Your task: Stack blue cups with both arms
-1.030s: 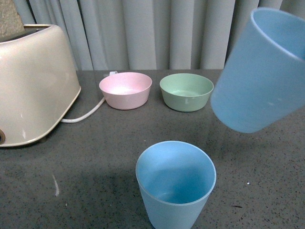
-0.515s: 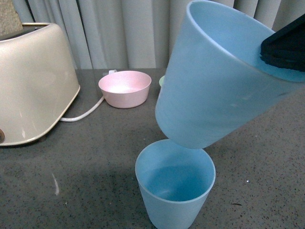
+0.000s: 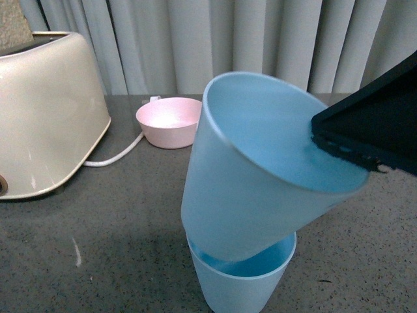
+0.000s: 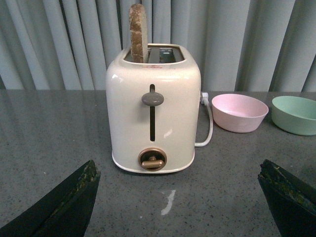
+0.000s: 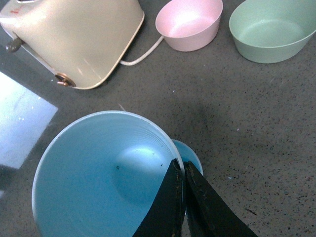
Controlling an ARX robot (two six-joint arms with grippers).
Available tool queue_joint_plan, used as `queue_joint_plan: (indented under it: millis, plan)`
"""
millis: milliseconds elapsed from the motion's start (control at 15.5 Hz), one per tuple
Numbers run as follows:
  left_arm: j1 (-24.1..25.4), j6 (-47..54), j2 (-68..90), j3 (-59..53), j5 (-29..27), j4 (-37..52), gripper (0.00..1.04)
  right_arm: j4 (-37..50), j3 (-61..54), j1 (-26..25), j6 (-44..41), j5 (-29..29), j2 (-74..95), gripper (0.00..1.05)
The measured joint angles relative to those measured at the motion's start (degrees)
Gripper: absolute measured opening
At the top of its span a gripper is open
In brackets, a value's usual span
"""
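**Top cup goes into bottom cup**

The right gripper (image 5: 181,197) pinches the rim of the tilted blue cup (image 3: 260,169). Its base now sits in the mouth of the standing blue cup (image 3: 242,280); a moment ago it hung just above. The left gripper (image 4: 177,197) is spread wide, holding nothing. The table (image 3: 98,235) is dark grey, with grey curtains (image 3: 260,39) behind. A toaster (image 3: 45,117) and a pink bowl (image 3: 166,120) stand further back. The tilted cup now hides the green bowl (image 5: 269,32) in the front view.

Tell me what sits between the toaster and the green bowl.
The pink bowl sits between the toaster and the green bowl, clearest in the left wrist view. The toaster's white cord loops toward the pink bowl.
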Motion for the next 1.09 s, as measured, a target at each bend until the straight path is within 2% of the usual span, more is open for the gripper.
queue_joint_plan:
  millis: [451,579,708,837,1094]
  plan:
    - [0.00,0.00,0.00,0.00,0.00,0.00,0.98,0.31,0.00,0.22,-0.59,1.03,2.14,0.04]
    - [0.00,0.00,0.00,0.00,0.00,0.00,0.98,0.61,0.00,-0.48,0.68,-0.31,1.97,0.63]
    - [0.00,-0.02,0.00,0.00,0.00,0.00,0.98,2.58,0.02,-3.08,2.86,-0.85,1.51,0.85]
    - [0.00,0.00,0.00,0.00,0.00,0.00,0.98,3.80,0.04,-6.36,5.95,-1.57,1.22,1.00]
    - [0.00,0.00,0.00,0.00,0.00,0.00,0.98,6.54,-5.05,-17.97,10.27,-2.03,-5.03,0.98]
